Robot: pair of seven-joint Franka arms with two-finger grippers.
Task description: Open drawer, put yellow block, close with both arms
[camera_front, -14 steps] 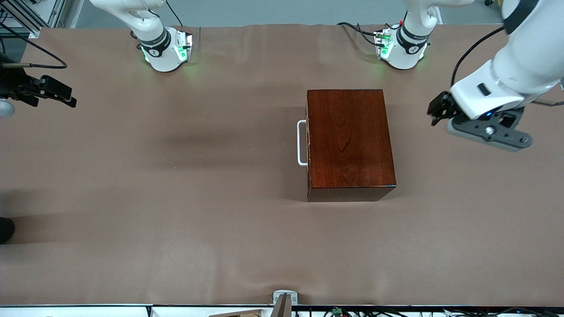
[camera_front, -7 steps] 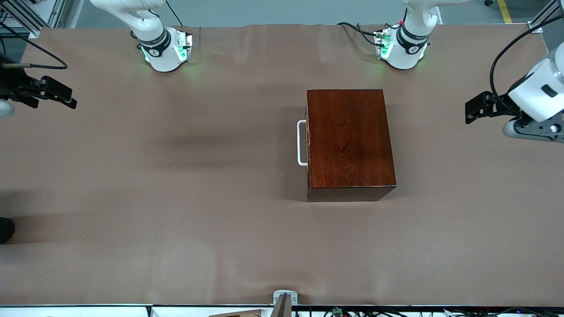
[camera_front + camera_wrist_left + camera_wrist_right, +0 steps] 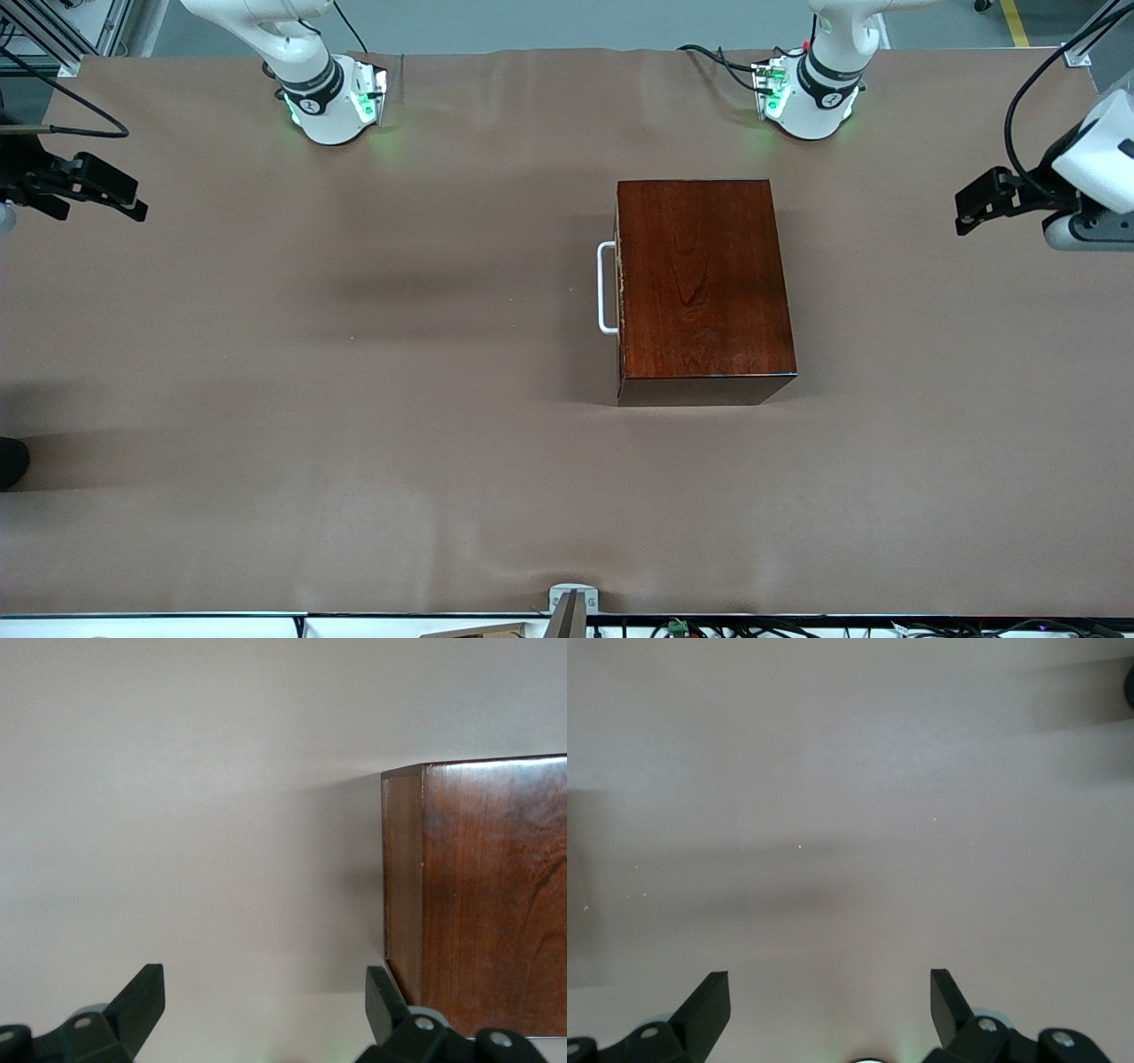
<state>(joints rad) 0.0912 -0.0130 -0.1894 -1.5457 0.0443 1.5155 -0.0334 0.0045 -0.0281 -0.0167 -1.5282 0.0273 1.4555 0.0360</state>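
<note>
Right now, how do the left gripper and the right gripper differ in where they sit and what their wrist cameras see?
The left gripper hangs over the left arm's end of the table; the right gripper hangs over the right arm's end. The left wrist view shows a corner of the wooden box; the right wrist view shows only bare table. Shared: both are open, empty, and well apart from the box, whose drawer handle sticks out, drawer shut.

white jointed arms (image 3: 301, 53), black joint bands, green-lit bases, black cables.
</note>
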